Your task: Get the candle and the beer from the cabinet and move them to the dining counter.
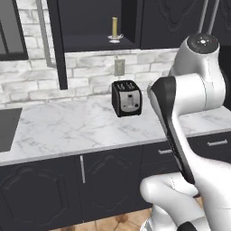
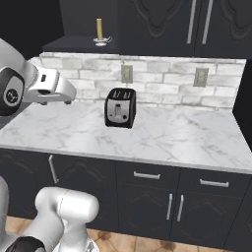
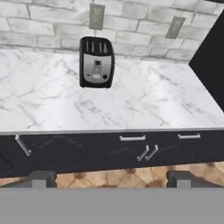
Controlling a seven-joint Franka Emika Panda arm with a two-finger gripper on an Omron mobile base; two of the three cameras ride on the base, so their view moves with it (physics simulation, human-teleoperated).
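My fingers: my gripper [image 3: 109,179] is wide open and holds nothing. The two tips point forward and down toward the worktop.
Candle: the candle [image 1: 114,28] stands up straight in its little holder on the shelf of the open black cabinet [image 1: 97,43], high on the wall, well apart from my fingers.
Toaster: the black toaster [image 3: 96,62] sits on the white marble worktop [image 3: 144,105], below the candle, near the brick wall [image 2: 162,78].
Sink: a dark sink [image 1: 8,128] is at the left end of the worktop.

The light is soft and even. The white worktop [image 1: 67,126] looks bright, the cabinet [image 1: 97,22] inside dark. Everything looks a little grainy.
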